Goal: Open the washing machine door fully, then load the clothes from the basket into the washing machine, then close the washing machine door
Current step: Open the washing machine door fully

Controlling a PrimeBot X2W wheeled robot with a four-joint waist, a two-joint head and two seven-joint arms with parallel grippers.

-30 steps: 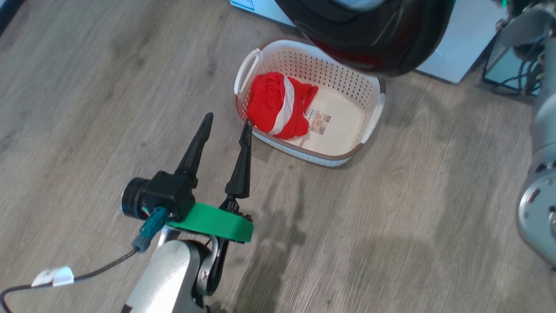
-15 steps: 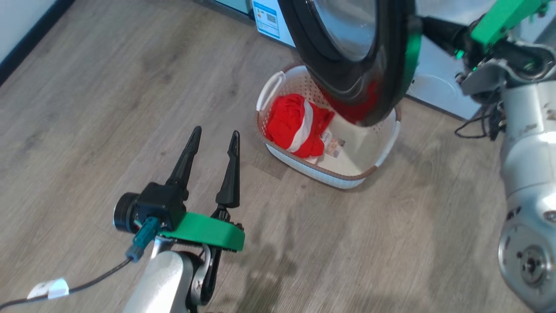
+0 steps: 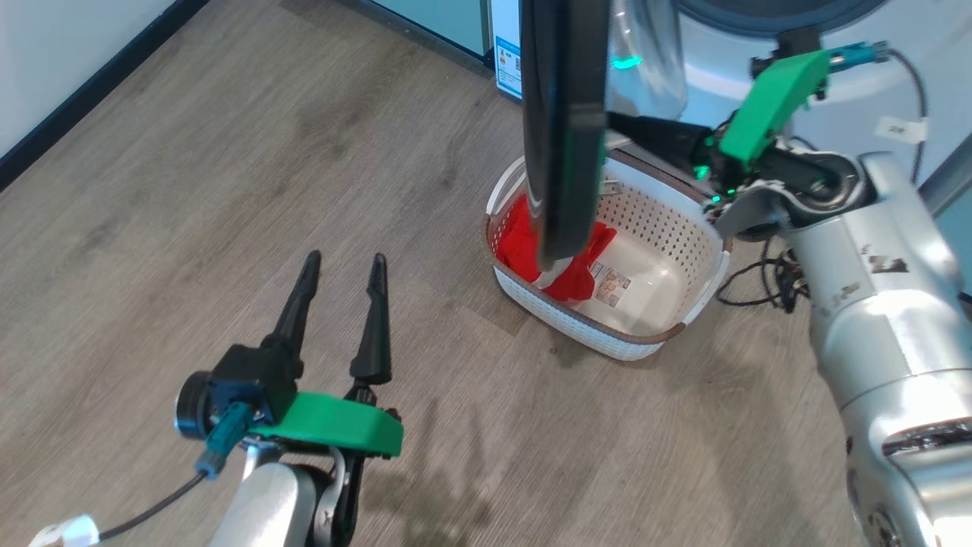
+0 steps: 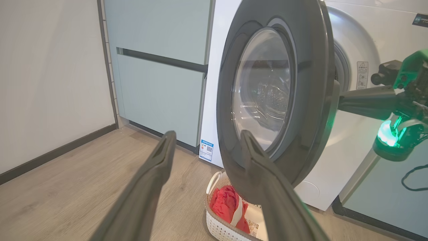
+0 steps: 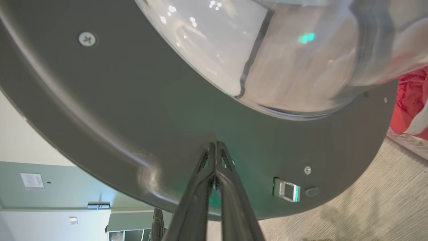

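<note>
The washing machine door stands partly open, edge-on above the basket holding the clothes. The right gripper, fingers pressed together, merely pushes its inner rim and risks slipping off that glossy face. The left gripper, fingers apart, hovers empty.

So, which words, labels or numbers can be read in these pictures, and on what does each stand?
No text is legible.
Blue sticker on the washing machine: too small.
Small label on its front: too small.
Label sticker in the basket: blurred.
White tag on a cable: blurred.
</note>
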